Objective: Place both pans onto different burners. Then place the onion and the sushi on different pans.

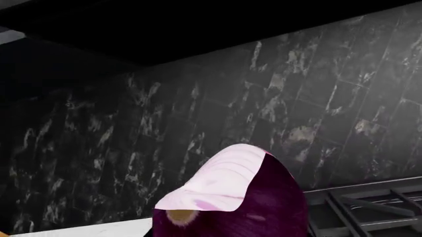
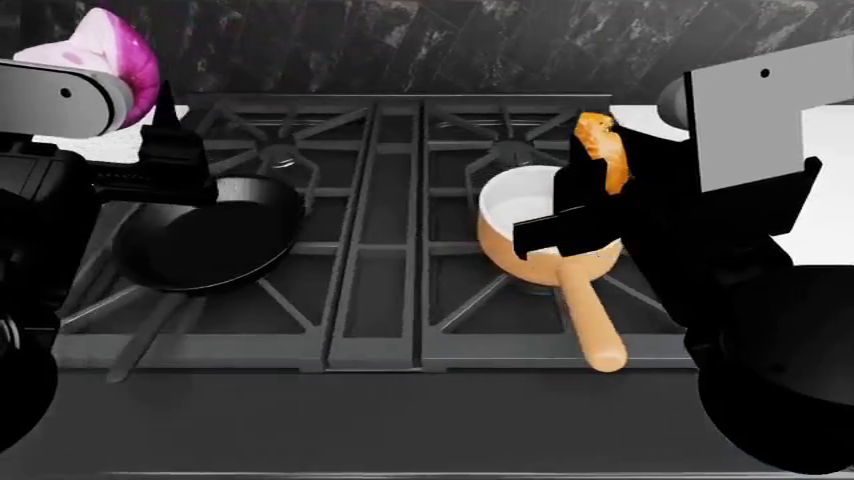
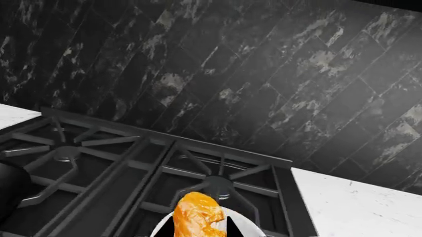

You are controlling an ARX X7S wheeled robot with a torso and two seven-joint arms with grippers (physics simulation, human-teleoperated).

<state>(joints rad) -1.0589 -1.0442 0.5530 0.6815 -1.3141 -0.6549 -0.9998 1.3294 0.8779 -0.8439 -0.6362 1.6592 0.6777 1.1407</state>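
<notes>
Holding the onion (image 2: 118, 45) in our left end effector (image 2: 127, 75), we hover at the stove's far left, above the frying pan (image 2: 207, 235). Our right end effector (image 2: 601, 165) grips the sushi (image 2: 601, 145) over the orange saucepan (image 2: 534, 225).

Black frying pan (image 2: 207, 243) on left grate at 9 o'clock; orange saucepan (image 2: 547, 235) on right grate at 3. Left gripper (image 2: 163, 120) carries onion (image 2: 114, 50) at 10; right gripper (image 2: 587, 175) carries sushi (image 2: 601, 145) above saucepan.

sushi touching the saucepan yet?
Apart. Head view: the sushi is held in the right end effector above the saucepan's rim.
</notes>
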